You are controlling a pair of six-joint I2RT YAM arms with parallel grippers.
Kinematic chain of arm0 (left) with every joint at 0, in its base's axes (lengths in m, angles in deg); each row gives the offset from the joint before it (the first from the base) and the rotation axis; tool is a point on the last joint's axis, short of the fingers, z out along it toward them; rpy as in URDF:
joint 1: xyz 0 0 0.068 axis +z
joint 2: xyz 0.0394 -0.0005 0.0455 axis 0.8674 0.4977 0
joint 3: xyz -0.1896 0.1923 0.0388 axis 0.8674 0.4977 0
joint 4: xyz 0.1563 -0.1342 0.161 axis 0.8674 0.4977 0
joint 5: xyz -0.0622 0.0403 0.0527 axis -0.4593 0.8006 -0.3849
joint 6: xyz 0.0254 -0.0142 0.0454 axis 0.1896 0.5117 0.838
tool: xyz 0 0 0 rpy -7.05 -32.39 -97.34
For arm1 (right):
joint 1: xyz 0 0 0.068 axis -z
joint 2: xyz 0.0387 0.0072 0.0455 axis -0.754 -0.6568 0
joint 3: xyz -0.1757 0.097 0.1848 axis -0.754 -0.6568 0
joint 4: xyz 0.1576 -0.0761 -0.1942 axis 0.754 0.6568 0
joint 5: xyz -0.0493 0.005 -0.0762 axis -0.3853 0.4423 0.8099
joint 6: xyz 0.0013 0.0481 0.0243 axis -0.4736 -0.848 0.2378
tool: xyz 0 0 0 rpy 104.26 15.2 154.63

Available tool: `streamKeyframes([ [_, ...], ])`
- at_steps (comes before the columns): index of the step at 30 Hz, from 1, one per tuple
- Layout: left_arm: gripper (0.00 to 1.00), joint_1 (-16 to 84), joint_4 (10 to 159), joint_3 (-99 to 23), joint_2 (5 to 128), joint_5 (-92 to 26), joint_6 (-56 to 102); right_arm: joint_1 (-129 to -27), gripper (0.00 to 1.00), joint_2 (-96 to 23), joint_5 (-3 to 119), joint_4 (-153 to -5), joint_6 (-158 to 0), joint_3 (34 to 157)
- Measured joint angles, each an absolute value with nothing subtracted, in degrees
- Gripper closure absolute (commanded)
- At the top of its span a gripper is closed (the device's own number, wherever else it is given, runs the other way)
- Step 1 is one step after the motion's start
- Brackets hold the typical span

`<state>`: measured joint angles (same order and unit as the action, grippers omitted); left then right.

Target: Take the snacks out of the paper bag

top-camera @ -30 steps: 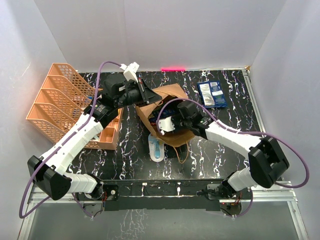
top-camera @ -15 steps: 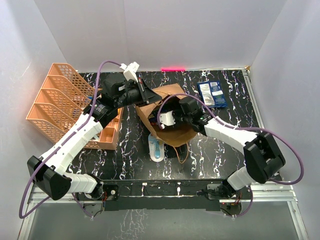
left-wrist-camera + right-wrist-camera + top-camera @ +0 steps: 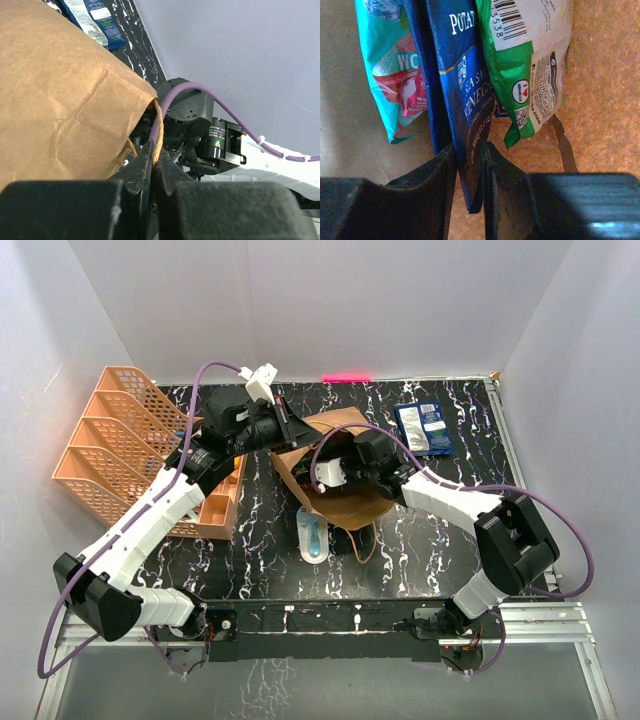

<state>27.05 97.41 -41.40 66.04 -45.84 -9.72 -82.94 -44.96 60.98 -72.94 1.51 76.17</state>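
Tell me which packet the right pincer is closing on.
The dark blue packet in the middle: right pincer is closing on it; teal packet and green packet flank it, ungripped.

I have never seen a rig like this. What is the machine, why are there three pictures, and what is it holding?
It is two robot arms bolted at the near edge of a table. The wide picture looks down from above: the left arm and right arm both reach to a brown paper bag on the black marbled table. At the left stand orange mesh trays. A dark blue packet lies at the far right, and a white and light-blue item lies by the bag.

The other two pictures come from small cameras on the wrists. The left one shows its jaws shut on the bag's handle. The right one looks inside the bag, where its jaws are closing on a dark blue potato snack packet. A green packet and a teal packet are beside it.
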Motion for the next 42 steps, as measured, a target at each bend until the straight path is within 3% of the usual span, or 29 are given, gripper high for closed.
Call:
streamKeyframes([
  [11,1.00,27.1,97.4,-41.4,66.0,-46.1,-9.9,-82.9,0.72,-50.5,58.8,-75.5,4.5,77.6],
  [12,1.00,27.1,97.5,-41.4,66.0,-46.1,-9.9,-82.9,0.73,-50.8,58.2,-75.7,4.7,77.8],
  [14,1.00,27.1,97.4,-41.4,66.0,-46.0,-9.9,-82.9,0.89,-51.7,56.9,-76.0,4.7,78.7],
  [15,1.00,27.1,97.4,-41.4,66.0,-45.9,-9.9,-82.9,0.92,-52.2,56.5,-76.1,4.7,79.2],
  [21,1.00,27.3,97.5,-41.4,65.9,-44.5,-9.9,-82.9,0.92,-52.5,54.1,-77.8,1.1,79.6],
  [35,1.00,27.2,97.4,-41.4,64.5,-41.0,-9.8,-82.9,0.92,-29.7,45.5,-76.6,-12.3,71.2],
  [42,1.00,27.2,97.6,-41.4,64.5,-39.8,-9.1,-82.9,0.92,-23.1,39.4,-66.7,-25.6,71.7],
])
